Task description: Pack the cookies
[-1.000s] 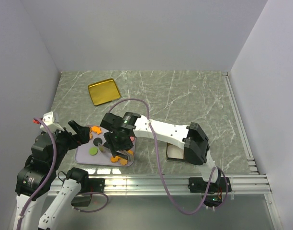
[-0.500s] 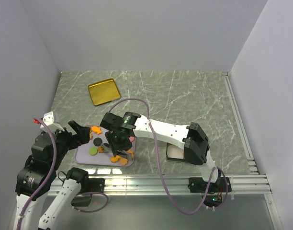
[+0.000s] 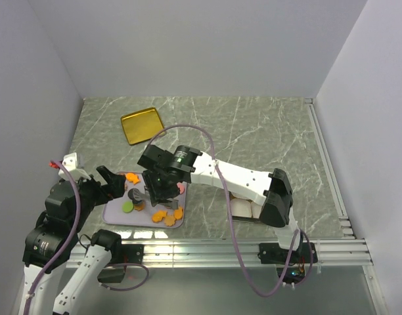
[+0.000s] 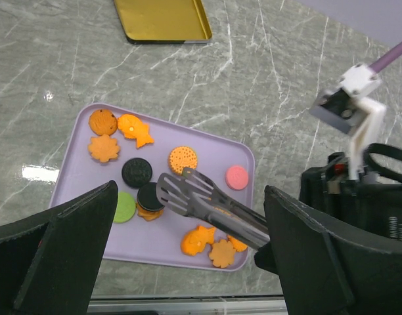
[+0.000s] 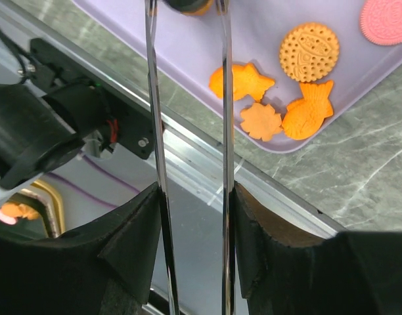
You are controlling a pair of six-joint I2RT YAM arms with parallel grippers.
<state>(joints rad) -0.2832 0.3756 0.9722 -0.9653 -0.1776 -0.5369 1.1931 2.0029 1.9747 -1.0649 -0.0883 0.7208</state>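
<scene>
Most of the cookies (image 4: 183,158) lie on a lavender tray (image 4: 207,147) at the near left of the grey marbled counter (image 3: 253,131), just in front of the left arm's base. The right arm reaches across from its own side, and the right hand (image 5: 194,216) is pressed together on a pair of dark grey tongs (image 4: 207,207), one finger against each thin tong arm. The slotted tong tips slope down over the middle of the tray, at a black cookie (image 4: 150,197) that sits on top of an orange one. In the right wrist view the two tong arms run either side of that pair (whether they actually pinch it I cannot tell).

Around them on the tray are a second black disc (image 4: 136,172), a green disc (image 4: 124,207), a pink disc (image 4: 237,176), an orange fish shape (image 4: 135,129) at the far left and a cluster of orange fish and flower shapes (image 4: 211,246) along the near edge.

The left hand (image 3: 112,182) hangs by the tray's left side with its fingers spread as wide as they go, holding nothing. A gold tray (image 3: 142,125) lies well apart, farther back on the counter
</scene>
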